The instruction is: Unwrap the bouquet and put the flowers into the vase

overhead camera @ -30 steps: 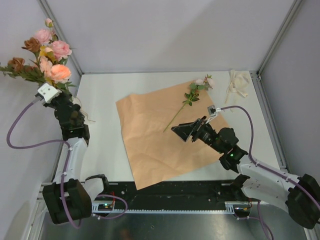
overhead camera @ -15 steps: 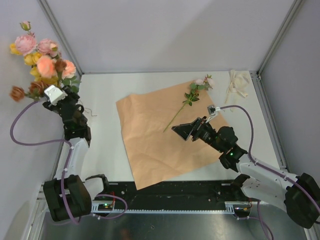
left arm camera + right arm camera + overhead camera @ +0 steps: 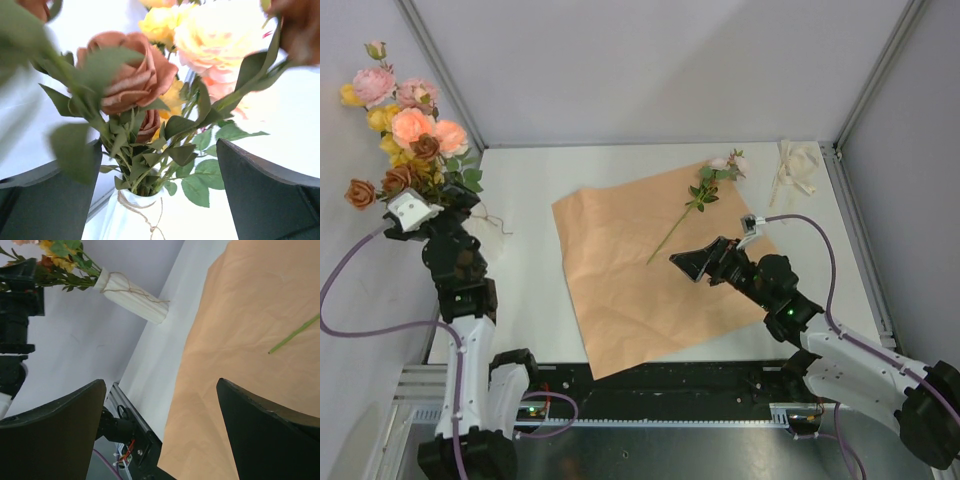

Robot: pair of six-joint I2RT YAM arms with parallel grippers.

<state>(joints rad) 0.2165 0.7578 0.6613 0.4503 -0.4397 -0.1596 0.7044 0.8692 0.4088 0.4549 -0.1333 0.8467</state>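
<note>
My left fingers (image 3: 45, 200) stand wide apart on either side of the flowers (image 3: 135, 75), clamped on nothing, and the stems run down between them into the neck of the vase (image 3: 130, 215). My right fingers (image 3: 260, 440) are spread just as wide and empty, hanging over the paper (image 3: 250, 340). The step in hand, as I judge it, is letting the bunch go cleanly. I should draw the left fingers straight back from the stems without sweeping sideways, since a blurred leaf lies across one finger and a snag could pull the bunch or rock the vase, which sits at the far left edge of the desk (image 3: 520, 260). After that the lone stem (image 3: 700, 195) lying on the paper is the right side's job. I would grip it low on the stalk, well clear of the bloom. The left wrist view shows the stems seated in the rim and the twine (image 3: 142, 220) round the neck. From above, the vase is partly hidden behind my left arm and some of its white body and twine show. The right wrist view gives the vase's ribbed body on the desk, but just the cut end of the lone stem. Only the top view shows its bloom and the ribbon (image 3: 798, 170) at the far right corner.
</note>
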